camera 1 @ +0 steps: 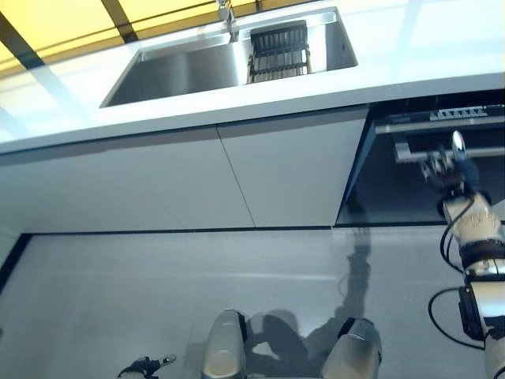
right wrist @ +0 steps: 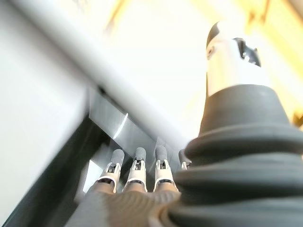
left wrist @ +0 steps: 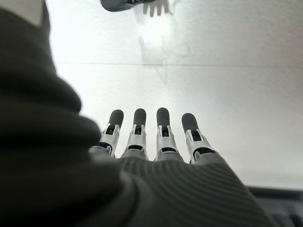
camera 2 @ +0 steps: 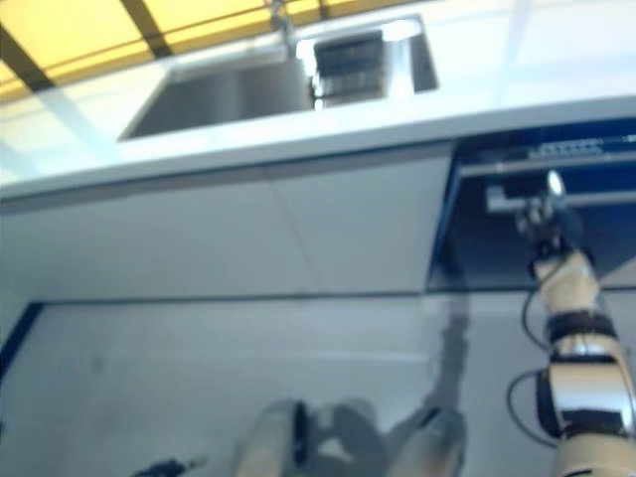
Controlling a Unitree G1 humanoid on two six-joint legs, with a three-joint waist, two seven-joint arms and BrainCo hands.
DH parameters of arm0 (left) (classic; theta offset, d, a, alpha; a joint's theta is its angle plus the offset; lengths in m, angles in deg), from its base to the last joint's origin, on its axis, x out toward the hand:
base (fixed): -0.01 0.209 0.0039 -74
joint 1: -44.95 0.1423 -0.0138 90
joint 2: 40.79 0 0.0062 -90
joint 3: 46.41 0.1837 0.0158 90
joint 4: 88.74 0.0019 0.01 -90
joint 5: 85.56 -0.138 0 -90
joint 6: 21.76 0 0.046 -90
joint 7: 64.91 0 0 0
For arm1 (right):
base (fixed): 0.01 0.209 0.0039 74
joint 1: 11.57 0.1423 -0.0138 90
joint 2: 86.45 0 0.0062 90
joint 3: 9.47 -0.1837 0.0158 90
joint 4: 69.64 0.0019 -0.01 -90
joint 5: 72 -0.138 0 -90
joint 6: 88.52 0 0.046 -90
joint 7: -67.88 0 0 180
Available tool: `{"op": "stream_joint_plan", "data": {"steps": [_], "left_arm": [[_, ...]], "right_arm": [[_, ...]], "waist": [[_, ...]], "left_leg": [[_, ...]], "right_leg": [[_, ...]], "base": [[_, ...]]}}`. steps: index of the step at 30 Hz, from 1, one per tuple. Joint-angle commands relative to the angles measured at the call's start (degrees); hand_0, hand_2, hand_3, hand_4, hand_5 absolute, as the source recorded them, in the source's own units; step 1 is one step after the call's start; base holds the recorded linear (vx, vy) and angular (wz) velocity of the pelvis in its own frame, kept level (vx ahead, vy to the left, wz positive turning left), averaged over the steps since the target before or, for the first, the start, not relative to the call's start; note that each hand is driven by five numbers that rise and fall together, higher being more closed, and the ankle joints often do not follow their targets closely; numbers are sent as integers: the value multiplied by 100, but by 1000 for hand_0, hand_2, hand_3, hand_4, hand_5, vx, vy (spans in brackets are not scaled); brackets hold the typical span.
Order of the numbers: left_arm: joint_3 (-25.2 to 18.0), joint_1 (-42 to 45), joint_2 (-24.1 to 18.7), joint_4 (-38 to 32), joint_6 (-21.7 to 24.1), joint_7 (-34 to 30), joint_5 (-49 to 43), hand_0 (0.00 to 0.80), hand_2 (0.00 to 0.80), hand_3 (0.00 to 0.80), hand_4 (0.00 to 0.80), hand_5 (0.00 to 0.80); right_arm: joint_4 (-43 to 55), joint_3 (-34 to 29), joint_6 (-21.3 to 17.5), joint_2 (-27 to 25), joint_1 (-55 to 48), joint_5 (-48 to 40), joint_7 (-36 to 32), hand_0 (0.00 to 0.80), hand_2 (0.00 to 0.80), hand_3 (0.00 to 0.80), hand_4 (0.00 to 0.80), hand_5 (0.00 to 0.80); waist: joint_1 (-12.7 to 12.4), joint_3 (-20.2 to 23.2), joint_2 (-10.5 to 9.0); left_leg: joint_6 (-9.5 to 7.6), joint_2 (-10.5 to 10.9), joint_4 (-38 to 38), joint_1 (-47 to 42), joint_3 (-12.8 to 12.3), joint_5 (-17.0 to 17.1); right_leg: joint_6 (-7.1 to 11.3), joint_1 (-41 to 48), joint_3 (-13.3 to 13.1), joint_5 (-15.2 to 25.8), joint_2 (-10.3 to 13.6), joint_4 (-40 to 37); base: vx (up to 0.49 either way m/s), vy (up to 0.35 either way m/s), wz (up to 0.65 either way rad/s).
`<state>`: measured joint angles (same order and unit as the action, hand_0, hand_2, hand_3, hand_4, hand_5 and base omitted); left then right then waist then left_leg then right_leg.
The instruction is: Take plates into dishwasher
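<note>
In the left eye view we see our right hand (camera 1: 448, 162) raised to the dishwasher (camera 1: 430, 170) handle bar (camera 1: 410, 150), under the white worktop (camera 1: 316, 91); its grip is hard to make out. A dark rack (camera 1: 278, 50) stands in the sink (camera 1: 189, 69); no plates are discernible. Our left hand (camera 1: 144, 366) is cut off at the bottom edge. The left wrist view shows straight fingers (left wrist: 163, 130) over the floor (left wrist: 213, 71), holding nothing. The right wrist view shows fingers (right wrist: 137, 168) extended toward the handle, contact unclear.

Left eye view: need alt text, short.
The robot's right hand reaches up to the handle of a slightly open dark dishwasher under a white countertop. A steel sink above holds a dark rack. The left hand hangs low over the floor.
</note>
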<state>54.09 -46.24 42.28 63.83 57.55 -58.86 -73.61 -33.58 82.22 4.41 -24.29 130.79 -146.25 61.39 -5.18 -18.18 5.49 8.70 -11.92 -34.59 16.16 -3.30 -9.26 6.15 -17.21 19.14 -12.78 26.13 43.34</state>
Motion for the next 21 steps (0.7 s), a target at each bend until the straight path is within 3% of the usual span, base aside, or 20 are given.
{"op": "stream_joint_plan", "data": {"steps": [1, 3, 5, 10, 15, 21], "left_arm": [[55, -80, -428, 28, 78, -64, -370, 0, 0, 0, 0, 0], [-4, -104, -408, 173, 161, -121, -459, 0, 0, 0, 0, 0], [-44, -129, -439, 269, 213, -176, -517, 0, 0, 0, 0, 0], [-67, -185, -433, 646, 526, -195, -616, 0, 0, 0, 0, 0], [-73, -204, -301, 821, 746, -169, -705, 0, 0, 0, 0, 0], [-44, -173, -162, 775, 836, -132, -867, 0, 0, 0, 0, 0]], "right_arm": [[-188, 14, 206, -262, 838, 1443, 205, 0, 0, 0, 0, 0], [-593, 103, 439, -383, 409, 2510, 233, 0, 0, 0, 0, 0], [-781, 103, 651, -420, 135, 3036, 268, 0, 0, 0, 0, 0], [-1163, 376, 735, -192, -1145, 5068, 95, 0, 0, 0, 0, 0], [-1006, 931, 358, 341, -2558, 6677, 552, 0, 0, 0, 0, 0], [-701, 968, 154, 1066, -3888, 7521, 1158, 0, 0, 0, 0, 0]], "waist": [[-311, 387, -230], [-263, 514, -301], [-230, 574, -329], [-66, 841, -462], [103, 1165, -560], [251, 1418, -618]], "left_leg": [[-429, 87, 57, -394, -590, -197], [-388, 68, 617, -712, -682, 90], [-357, 56, 930, -884, -747, 258], [-264, 86, 2112, -1360, -831, 888], [-179, 111, 3292, -1713, -910, 1372], [-118, 109, 3870, -1878, -1077, 1533]], "right_leg": [[-218, 965, -26, -83, -391, -519], [-127, 1259, -19, 139, -550, -1115], [-85, 1415, 0, 259, -631, -1442], [55, 1858, -21, 864, -947, -2794], [232, 2091, -42, 1431, -1138, -3860], [360, 2232, 58, 1695, -1214, -4456]], "base": [[72, 30, 16], [146, 36, 10], [97, 30, 13], [64, 34, -18], [59, 44, -16], [48, 20, -7]]}}
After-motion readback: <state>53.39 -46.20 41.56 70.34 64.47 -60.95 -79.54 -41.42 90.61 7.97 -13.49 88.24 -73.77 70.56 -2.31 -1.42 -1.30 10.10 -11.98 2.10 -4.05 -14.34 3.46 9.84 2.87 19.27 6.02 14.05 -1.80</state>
